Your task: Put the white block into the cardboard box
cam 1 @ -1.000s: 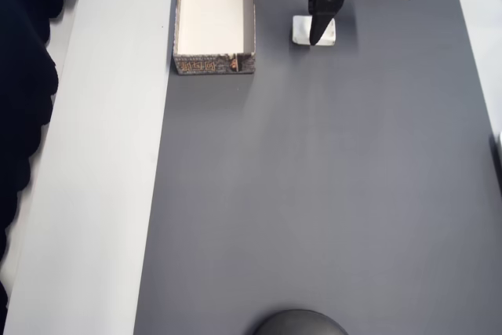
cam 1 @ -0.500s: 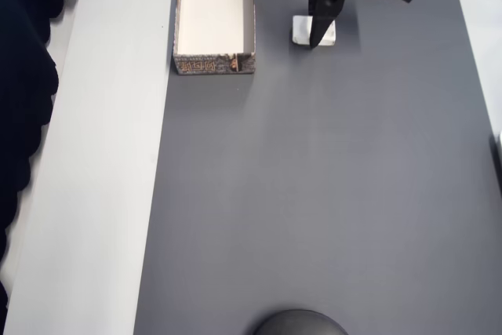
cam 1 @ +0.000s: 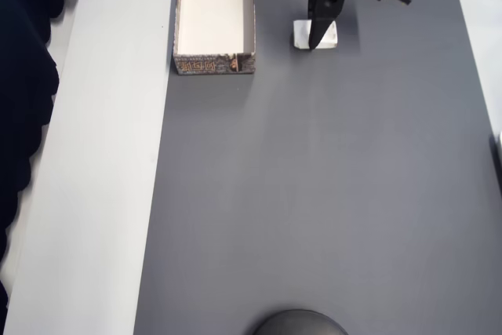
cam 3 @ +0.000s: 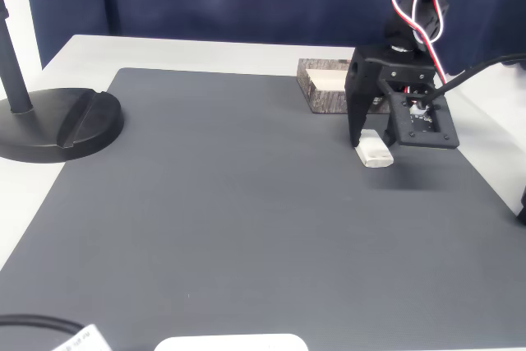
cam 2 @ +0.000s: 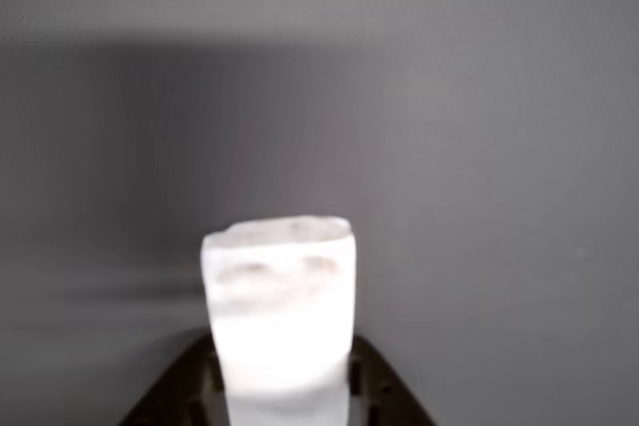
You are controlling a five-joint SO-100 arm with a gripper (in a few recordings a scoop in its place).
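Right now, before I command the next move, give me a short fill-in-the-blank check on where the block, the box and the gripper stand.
1. The white block lies on the dark grey ____.
2. In the overhead view, the cardboard box sits to the ____ of the white block.
3. The inside of the cardboard box is ____.
4. The gripper is poised right at the ____ block.

Missing words: mat; left; empty; white

One white block [cam 1: 315, 34], one cardboard box [cam 1: 214, 62], one grey mat [cam 1: 314, 194], one black stand base [cam 3: 57, 121].
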